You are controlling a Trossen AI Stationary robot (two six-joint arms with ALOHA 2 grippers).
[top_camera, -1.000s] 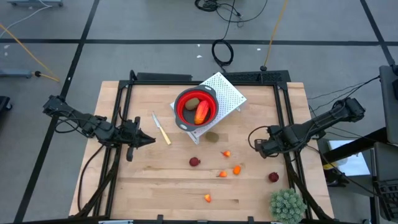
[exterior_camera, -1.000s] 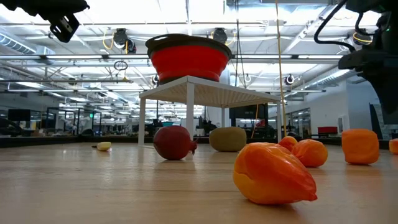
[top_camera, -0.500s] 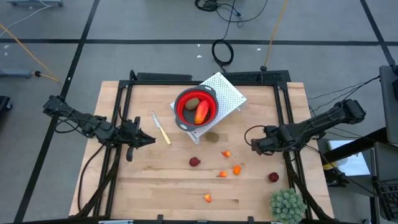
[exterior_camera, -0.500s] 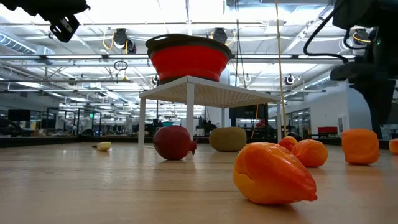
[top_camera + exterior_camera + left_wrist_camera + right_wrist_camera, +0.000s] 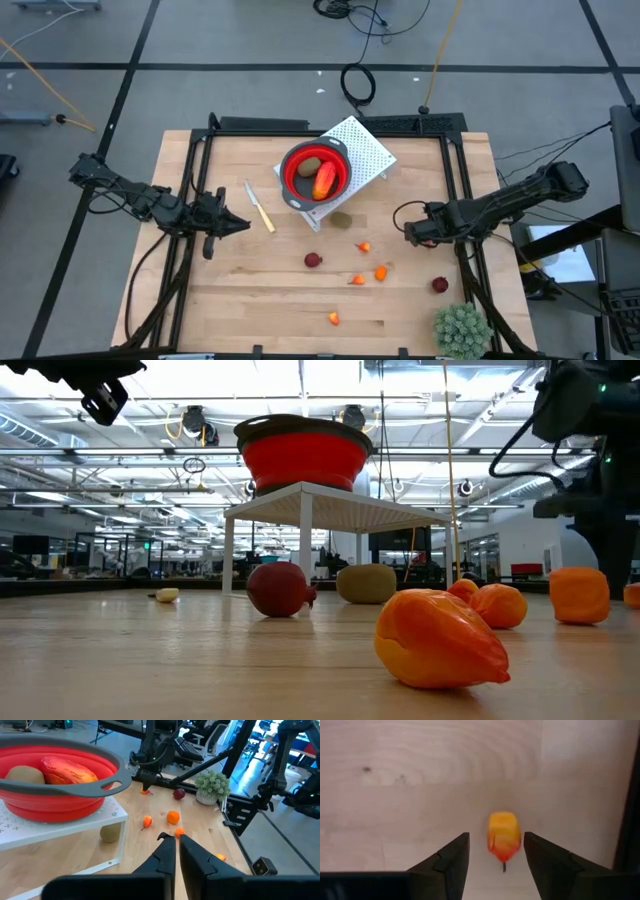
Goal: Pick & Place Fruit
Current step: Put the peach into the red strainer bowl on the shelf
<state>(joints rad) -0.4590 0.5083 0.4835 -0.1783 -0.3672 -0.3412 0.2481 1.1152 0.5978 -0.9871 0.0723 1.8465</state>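
A red bowl [image 5: 315,172] stands on a white perforated stand [image 5: 365,148] and holds an olive-brown oval [image 5: 311,166] and an orange-red piece [image 5: 324,181]. Loose fruit lies on the table: dark red balls [image 5: 313,260] [image 5: 439,285], small orange bits [image 5: 364,247] [image 5: 381,272] [image 5: 333,319] and an olive oval [image 5: 341,220] under the stand. My right gripper [image 5: 495,855] points straight down, open, above an orange-yellow piece [image 5: 503,836] that lies on the wood between its fingers, untouched. My left gripper [image 5: 243,225] hovers shut at the table's left.
A cream-handled knife [image 5: 260,208] lies left of the bowl. A spiky green plant ball [image 5: 461,328] sits at the near right corner. Black frame rails [image 5: 455,190] run along the table's sides. Bare wood lies at the near left.
My right gripper has sunk toward the table and shifted a little toward the table's left, still pointing down. No fruit has moved.
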